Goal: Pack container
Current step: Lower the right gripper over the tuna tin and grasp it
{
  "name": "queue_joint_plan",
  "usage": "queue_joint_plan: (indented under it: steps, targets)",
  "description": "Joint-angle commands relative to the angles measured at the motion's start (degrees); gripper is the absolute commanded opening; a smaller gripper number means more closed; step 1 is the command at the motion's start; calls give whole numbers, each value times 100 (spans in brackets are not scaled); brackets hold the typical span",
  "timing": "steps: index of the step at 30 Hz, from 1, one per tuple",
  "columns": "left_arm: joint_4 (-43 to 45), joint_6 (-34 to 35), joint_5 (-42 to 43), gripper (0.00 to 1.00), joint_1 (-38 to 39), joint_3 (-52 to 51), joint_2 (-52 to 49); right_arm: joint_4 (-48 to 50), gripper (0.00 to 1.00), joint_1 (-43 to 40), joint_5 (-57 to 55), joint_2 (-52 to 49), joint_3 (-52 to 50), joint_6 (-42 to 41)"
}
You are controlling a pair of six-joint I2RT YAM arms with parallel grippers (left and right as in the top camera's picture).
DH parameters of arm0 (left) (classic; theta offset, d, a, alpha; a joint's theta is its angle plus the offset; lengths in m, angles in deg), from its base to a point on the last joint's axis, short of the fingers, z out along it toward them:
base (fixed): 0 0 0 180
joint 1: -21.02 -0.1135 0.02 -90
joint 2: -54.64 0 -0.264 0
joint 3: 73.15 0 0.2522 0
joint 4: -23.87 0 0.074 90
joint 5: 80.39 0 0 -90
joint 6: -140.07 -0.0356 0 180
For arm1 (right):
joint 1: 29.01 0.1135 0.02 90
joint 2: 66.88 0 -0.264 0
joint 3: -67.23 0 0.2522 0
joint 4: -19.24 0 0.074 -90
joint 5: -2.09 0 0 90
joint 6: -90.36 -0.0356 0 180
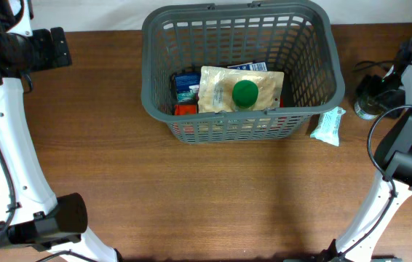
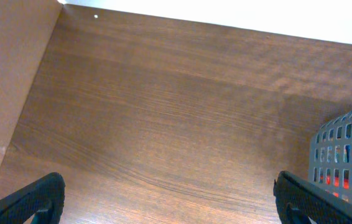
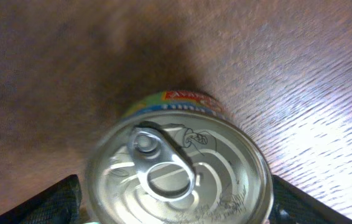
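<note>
L gripper [image 2: 168, 186]: fingers [image 2: 33, 202] spread wide, nothing in the gap, only bare table [image 2: 163, 93] beneath. Container [image 2: 316, 152] sits off past the outer side of one finger, clear of it. Only a corner shows on the L wrist cam, w/ blue and red packs visible thru the slots.

R gripper [image 3: 175, 186]: fingers [image 3: 51, 202] wide, straddling a can [image 3: 176, 155]. Can upright on the table, pull-tab [image 3: 163, 168] lid facing the cam, body filling nearly the whole gap, rim right up against both fingers. Can't tell if clamped or just flanked, pic a bit blurred.

Overhead: container well apart from the L fingers but close beside the R fingers, roughly between them at the far side of the table. Inside: beige pouch [image 1: 264, 91] lying flat on top w/ green cap [image 1: 245, 92], blue boxes [image 1: 186, 81] and red pack [image 1: 185, 109] under its edge on the side toward the L fingers. Teal packet [image 1: 327, 125] flat on the table, just beside the container's corner, between container and R fingers, outside the rim. Can't tell if it touches the wall.
</note>
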Motion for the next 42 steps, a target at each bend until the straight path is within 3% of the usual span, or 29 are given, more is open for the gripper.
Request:
queue_joint_plan:
  steps: [1, 7, 12, 19, 22, 27, 33, 42]
  targets:
    - [-4, 79, 57, 99, -11, -22, -15, 61, 88, 20, -199, -149, -199, -50]
    - [-4, 79, 57, 99, -13, -22, -15, 101, 86, 20, -192, -149, -227, -48]
    - [-7, 79, 57, 99, -11, -22, -15, 120, 74, 20, -192, -146, -227, -48]
    - [-4, 79, 57, 99, -13, -22, -15, 177, 70, 17, -197, -146, -227, -48]
    - [-4, 79, 57, 99, -13, -22, -15, 186, 88, 20, -197, -146, -227, -48]
    - [-4, 79, 57, 99, -13, -22, -15, 260, 95, 13, -280, -146, -227, -35]
    - [-7, 79, 57, 99, -11, -22, -15, 289, 95, -28, -280, -146, -227, -28]
    - [-7, 79, 57, 99, -11, -22, -15, 350, 72, -50, -282, -146, -227, -28]
